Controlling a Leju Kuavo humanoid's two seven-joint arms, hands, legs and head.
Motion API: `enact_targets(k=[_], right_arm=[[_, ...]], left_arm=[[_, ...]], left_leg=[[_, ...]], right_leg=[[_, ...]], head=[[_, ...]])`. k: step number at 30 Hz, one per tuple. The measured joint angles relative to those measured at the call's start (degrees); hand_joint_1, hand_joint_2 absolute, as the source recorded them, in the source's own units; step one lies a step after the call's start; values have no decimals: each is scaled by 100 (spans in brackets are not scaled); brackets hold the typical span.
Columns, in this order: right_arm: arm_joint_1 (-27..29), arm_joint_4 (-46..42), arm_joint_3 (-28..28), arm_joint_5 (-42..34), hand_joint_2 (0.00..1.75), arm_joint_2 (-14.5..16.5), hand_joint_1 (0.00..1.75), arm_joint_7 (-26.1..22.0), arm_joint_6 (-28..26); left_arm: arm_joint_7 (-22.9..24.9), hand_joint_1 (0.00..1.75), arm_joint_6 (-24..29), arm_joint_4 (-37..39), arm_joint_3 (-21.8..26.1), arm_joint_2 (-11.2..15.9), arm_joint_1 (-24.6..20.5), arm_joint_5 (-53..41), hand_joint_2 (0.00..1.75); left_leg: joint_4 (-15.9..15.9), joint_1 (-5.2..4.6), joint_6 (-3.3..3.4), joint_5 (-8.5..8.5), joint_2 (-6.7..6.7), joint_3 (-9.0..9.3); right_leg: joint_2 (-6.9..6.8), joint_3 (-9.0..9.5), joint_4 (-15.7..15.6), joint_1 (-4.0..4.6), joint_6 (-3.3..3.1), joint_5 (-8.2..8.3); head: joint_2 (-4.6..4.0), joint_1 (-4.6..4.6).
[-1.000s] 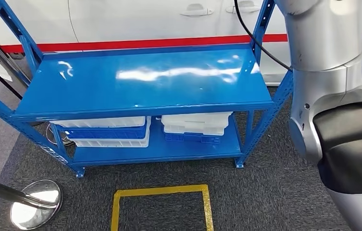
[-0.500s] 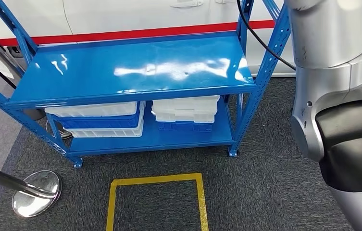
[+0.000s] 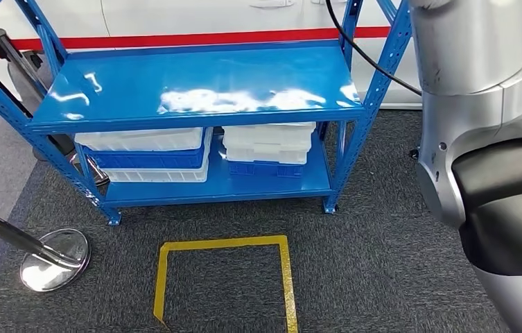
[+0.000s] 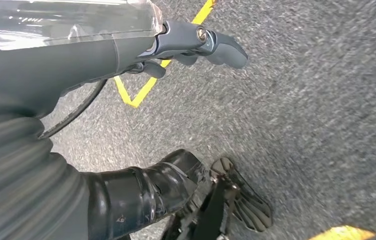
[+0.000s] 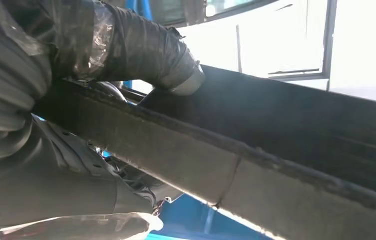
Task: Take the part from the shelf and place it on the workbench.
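Note:
A long dark flat part (image 5: pixel 285 150) runs across the right wrist view. My right hand (image 5: pixel 136 50) grips it, thumb wrapped over its upper edge; the fingers under it are hidden. In the head view my silver right arm (image 3: pixel 480 139) rises at the right edge and leaves the picture's top. The blue shelf (image 3: pixel 202 83) stands ahead, its top board bare and shiny. My left hand (image 4: pixel 186 42) hangs over the grey carpet with nothing in it, thumb stretched out.
White and blue bins (image 3: pixel 147 149) and a second stack (image 3: pixel 268 149) fill the shelf's lower level. A yellow taped square (image 3: pixel 223 243) marks the carpet in front. A chrome stanchion base (image 3: pixel 53 260) stands at the left. A white car (image 3: pixel 195 14) is behind the shelf.
The whole head picture has shifted: the shelf sits a little further off and higher in the view, so the camera moved. My right arm keeps its raised pose.

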Motion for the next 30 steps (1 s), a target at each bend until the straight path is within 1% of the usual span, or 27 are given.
enact_targets(k=[1, 2, 3, 4, 5, 6, 7, 8, 9, 10, 11, 12, 13, 14, 15, 16, 18, 19, 20, 22, 23, 24, 25, 27, 28, 29, 30], right_arm=[[-6, 2, 8, 3, 175, 3, 175, 5, -1], [-18, 3, 13, 7, 175, 9, 175, 13, -3], [-29, 3, 13, 8, 175, 27, 175, 19, -5], [-40, 5, 13, 6, 175, 45, 175, 27, -9], [-48, 8, 13, 4, 175, 62, 175, 36, -14], [-52, 10, 13, 3, 175, 77, 175, 49, -17], [-57, 14, 14, 2, 175, 80, 175, 64, -21], [-63, 16, 14, 3, 175, 87, 175, 77, -28], [-67, 18, 14, 3, 175, 96, 175, 88, -40], [-70, 20, 14, 4, 175, 104, 175, 94, -55], [-69, 20, 14, 5, 175, 113, 175, 97, -71], [-65, 21, 14, 7, 175, 118, 175, 99, -83], [-55, 24, 15, 8, 175, 122, 175, 99, -89], [-41, 27, 15, 8, 175, 125, 175, 99, -92], [-26, 32, 15, 9, 175, 128, 175, 99, -93], [-15, 38, 15, 9, 175, 131, 175, 98, -96], [-11, 46, 15, 10, 175, 133, 175, 99, -102], [-11, 50, 15, 10, 175, 134, 175, 99, -107], [-9, 54, 15, 10, 175, 135, 175, 99, -111], [-3, 64, 15, 11, 175, 137, 175, 97, -119], [-2, 70, 15, 13, 175, 135, 175, 97, -122], [-3, 75, 15, 14, 175, 133, 175, 98, -127], [-2, 80, 15, 16, 175, 130, 175, 99, -133], [9, 91, 25, 16, 175, 127, 175, 97, -148], [24, 98, 37, 16, 175, 127, 175, 95, -154], [39, 107, 52, 16, 175, 127, 175, 95, -157], [50, 117, 68, 16, 175, 127, 175, 96, -159]], left_arm=[[0, 0, 0, 0, 0, -2, 2, 0, 175], [0, 0, 0, 0, 0, -4, 5, 0, 175], [0, 0, 0, 0, 0, -4, 8, 0, 175], [0, 0, 0, 0, 1, -4, 9, 0, 175], [0, 0, 0, 0, 1, -3, 10, 1, 175], [0, 0, 0, 0, 2, -3, 12, 1, 175], [0, 0, 2, 0, 2, -2, 16, 2, 175], [2, 0, 3, 1, 2, -6, 22, 2, 175], [5, 0, 4, 1, 2, -10, 28, 2, 175], [9, 0, 5, 1, 3, -14, 32, 1, 175], [13, 0, 6, 1, 5, -17, 34, 1, 175], [15, 0, 7, 0, 8, -16, 33, 0, 175], [15, 0, 8, 0, 13, -15, 31, 0, 175], [16, 0, 9, 0, 18, -14, 30, 0, 175], [19, 0, 9, 0, 24, -14, 29, 0, 175], [22, 0, 9, 0, 29, -14, 28, 0, 175], [27, 0, 10, -1, 34, -3, 26, 0, 175], [28, 0, 10, -1, 35, 4, 26, 0, 175], [29, 0, 11, -1, 37, 13, 26, 0, 175], [29, 0, 11, -1, 39, 26, 24, 0, 175], [29, 0, 11, -1, 40, 31, 19, 0, 175], [30, 0, 11, -1, 40, 33, 16, 0, 175], [31, 0, 10, 0, 41, 31, 14, 0, 175], [33, 0, 9, 0, 42, 27, 12, -1, 175], [35, 0, 9, 0, 43, 27, 11, -2, 175], [39, 0, 9, 0, 43, 27, 9, -2, 175], [43, 0, 9, 0, 44, 27, 9, -3, 175]], left_leg=[[78, 15, -21, 27, -1, -109], [164, 23, -48, 46, -4, -219], [252, 24, -77, 55, -10, -307], [327, 19, -106, 63, -14, -369], [371, 12, -139, 76, -18, -406], [387, 11, -175, 96, -21, -418], [395, 16, -213, 108, -26, -434], [429, 26, -255, 70, -36, -459], [550, 40, -299, -49, -47, -512], [779, 56, -338, -247, -58, -598], [1103, 71, -372, -494, -65, -706], [1465, 85, -398, -723, -67, -819], [1757, 95, -413, -875, -67, -890], [1887, 101, -417, -927, -67, -878], [1797, 104, -409, -877, -69, -751], [1481, 104, -383, -754, -74, -505], [666, 81, -301, -550, -106, 45], [399, 59, -262, -475, -121, 208], [278, 34, -226, -437, -135, 268], [190, 2, -162, -314, -135, 255], [108, 10, -130, -248, -115, 262], [24, 22, -89, -171, -93, 256], [-46, 36, -58, -93, -70, 232], [-55, 45, -20, 13, -45, 113], [-22, 43, -25, 48, -42, 31], [25, 44, -31, 80, -40, -59], [81, 48, -42, 108, -40, -155]], right_leg=[[-6, 207, -194, -14, 15, 129], [-12, 472, -519, -17, 25, 130], [-13, 691, -827, -5, 7, 64], [-15, 840, -1069, 0, -18, -42], [-9, 900, -1189, 16, -55, -140], [-4, 887, -1213, 26, -105, -138], [-8, 874, -1234, 15, -149, -114], [-9, 860, -1249, 11, -200, -73], [-17, 837, -1270, 1, -247, -17], [-22, 806, -1288, -9, -280, 40], [-19, 765, -1294, -9, -296, 90], [-16, 717, -1292, -7, -299, 138], [-8, 662, -1289, -5, -296, 176], [-2, 610, -1284, -4, -291, 212], [4, 562, -1282, -2, -284, 247], [9, 522, -1282, 2, -276, 280], [10, 483, -1299, 4, -240, 341], [4, 481, -1321, -4, -209, 375], [-3, 484, -1351, -17, -170, 413], [-8, 489, -1432, -32, -92, 503], [-7, 473, -1442, -31, -66, 492], [-2, 436, -1378, -21, -54, 393], [4, 372, -1209, -10, -50, 208], [11, 177, -552, 2, -48, -306], [13, 106, -226, 2, -34, -473], [12, 100, -21, 0, -16, -527], [10, 182, -3, -4, -1, -461]], head=[[0, 0], [0, 1], [0, -2], [0, -2], [0, -4], [0, -4], [0, -2], [0, -3], [0, -2], [0, -3], [0, -3], [0, -3], [0, -4], [0, -4], [0, -4], [0, -4], [0, -3], [0, -3], [0, -3], [0, -5], [0, -4], [0, -2], [0, -1], [0, 0], [0, -1], [0, -1], [0, 0]])
